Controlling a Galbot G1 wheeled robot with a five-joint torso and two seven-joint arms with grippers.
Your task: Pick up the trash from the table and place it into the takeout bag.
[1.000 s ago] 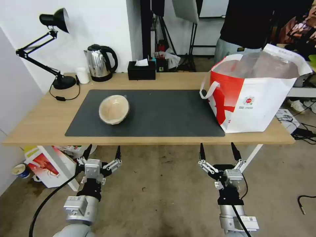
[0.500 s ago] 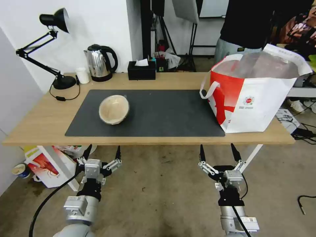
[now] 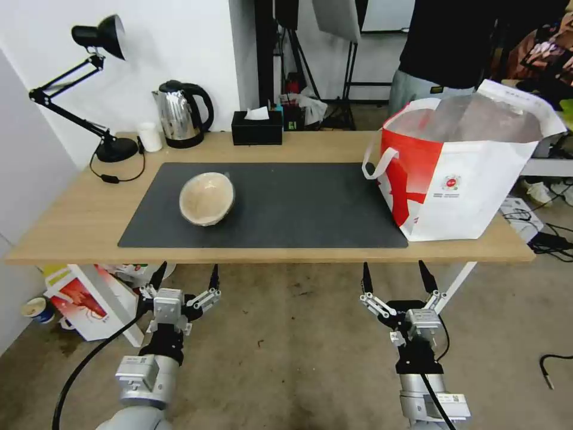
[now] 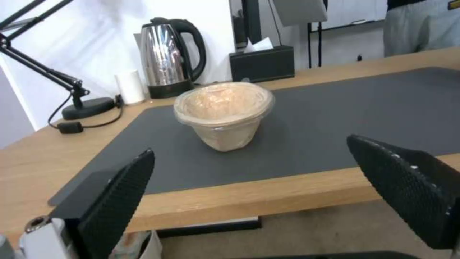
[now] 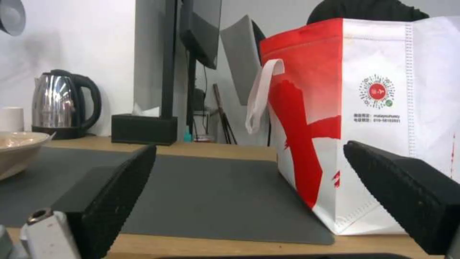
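A: Where's the trash?

B: Tan paper bowl [image 3: 207,198] on the mat's left half, tilted. Takeout bag [image 3: 459,173] at the table's [image 3: 71,227] right end.

A: Grippers?

B: Left gripper [image 3: 184,279] and right gripper [image 3: 395,276] are in front of the front edge, fingers spread wide, empty.

A: Advice?

B: Probably left arm: reach over the edge, pinch the rim gently; it looks flimsy.

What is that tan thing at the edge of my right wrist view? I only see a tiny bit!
Observer: It's a tan paper bowl, sitting on the dark mat.
Operator: Is the bag open on top?
Observer: Yes, the takeout bag stands open, with its silver lining showing.
Operator: Where's my other arm?
Observer: The left gripper is in front of the table's front edge, jaws open, level with the right gripper.
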